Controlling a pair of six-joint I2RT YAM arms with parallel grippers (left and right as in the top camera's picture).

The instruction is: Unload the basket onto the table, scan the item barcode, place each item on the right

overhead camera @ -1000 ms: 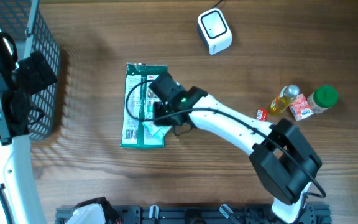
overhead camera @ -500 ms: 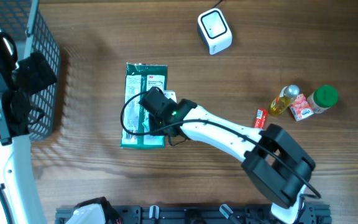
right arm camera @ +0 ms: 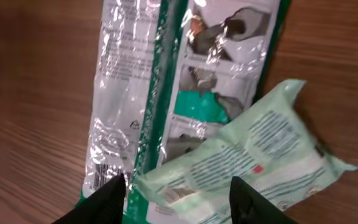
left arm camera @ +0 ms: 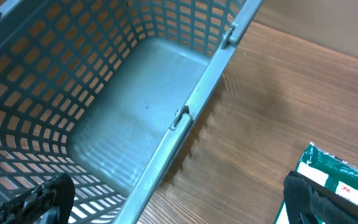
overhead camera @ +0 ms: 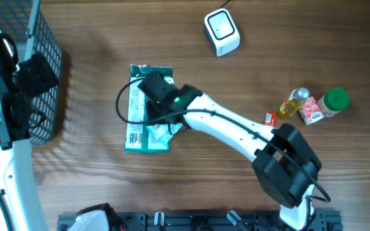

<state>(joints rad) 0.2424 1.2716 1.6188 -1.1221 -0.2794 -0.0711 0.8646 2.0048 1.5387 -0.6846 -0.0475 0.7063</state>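
Left: the left gripper (left arm camera: 174,198) hangs over the mesh basket (overhead camera: 45,56), jaws wide open and empty. Centre: a pale green packet (right arm camera: 248,157) lies on the flat green package (overhead camera: 135,125); the right gripper (right arm camera: 176,200) straddles the packet, jaws parted. Back centre: the white scanner (overhead camera: 221,32).

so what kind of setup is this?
Looks like a mock retail checkout on a wooden table: a white barcode scanner, a grey mesh shopping basket, and small groceries such as a yellow bottle and a green-lidded jar.
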